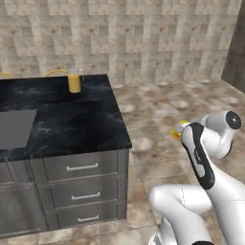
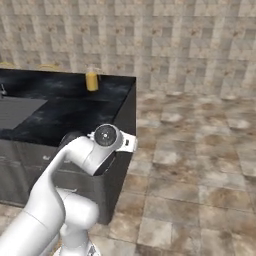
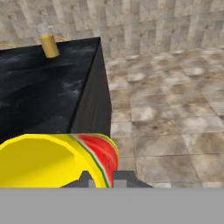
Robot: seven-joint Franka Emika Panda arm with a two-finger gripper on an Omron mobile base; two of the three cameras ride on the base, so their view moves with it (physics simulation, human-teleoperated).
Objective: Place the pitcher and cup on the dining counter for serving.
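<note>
Hand view: closest in, the cup (image 3: 57, 159) lies across the bottom of the frame, yellow with a red patch, its rim pinched between the two dark tips of the gripper (image 3: 101, 178), so the claw is narrowed onto the cup wall. In the left base view the arm is folded back on itself off the right end of the cabinet, elbow high, wrist turned toward the counter, a sliver of yellow showing at the hand; the cup hangs over the tiled floor (image 1: 158, 124), not yet above stone. Judged step: carrying the cup across for placement. Next move calls for driving the base on to the right, past the counter's right end, arm kept folded and cup still held. Beyond, the dining counter (image 1: 81, 127) runs black and veined, with a grey sink (image 1: 16, 127) on its left. Farthest, the pitcher (image 1: 73, 80) already stands near the counter's back edge.
</note>
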